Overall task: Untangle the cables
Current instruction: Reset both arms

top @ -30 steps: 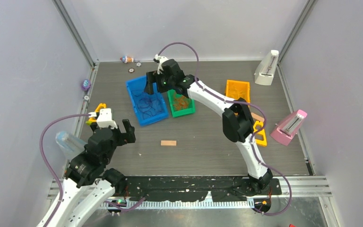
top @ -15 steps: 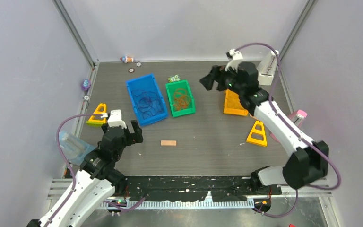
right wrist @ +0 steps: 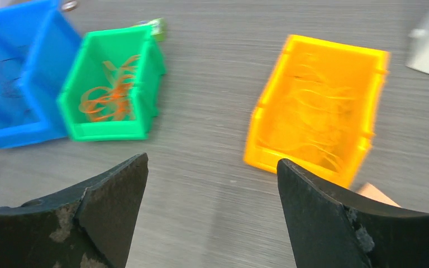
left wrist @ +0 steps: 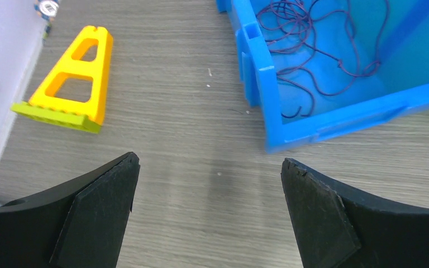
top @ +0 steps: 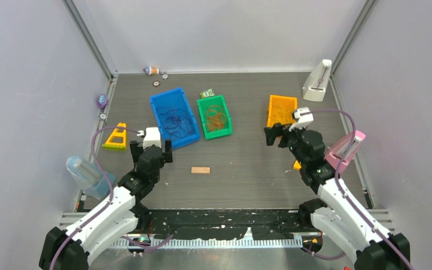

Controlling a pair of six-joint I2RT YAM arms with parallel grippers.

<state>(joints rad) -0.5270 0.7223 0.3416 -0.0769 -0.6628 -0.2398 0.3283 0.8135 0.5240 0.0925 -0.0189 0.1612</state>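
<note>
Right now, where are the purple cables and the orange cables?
purple cables (left wrist: 313, 44): left wrist view, middle of the tangle.
orange cables (right wrist: 109, 101): right wrist view, middle of the loops.

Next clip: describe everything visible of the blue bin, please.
The blue bin is an open-topped rectangular tray, glossy moulded plastic by its look, with a raised slot on one outer long wall. It sits flat on the dark table, skewed, beside the green bin; whether they touch is unclear. Loose dark purple cables lie coiled on its floor. The open left pincer hovers short of its near corner, not touching.
</note>
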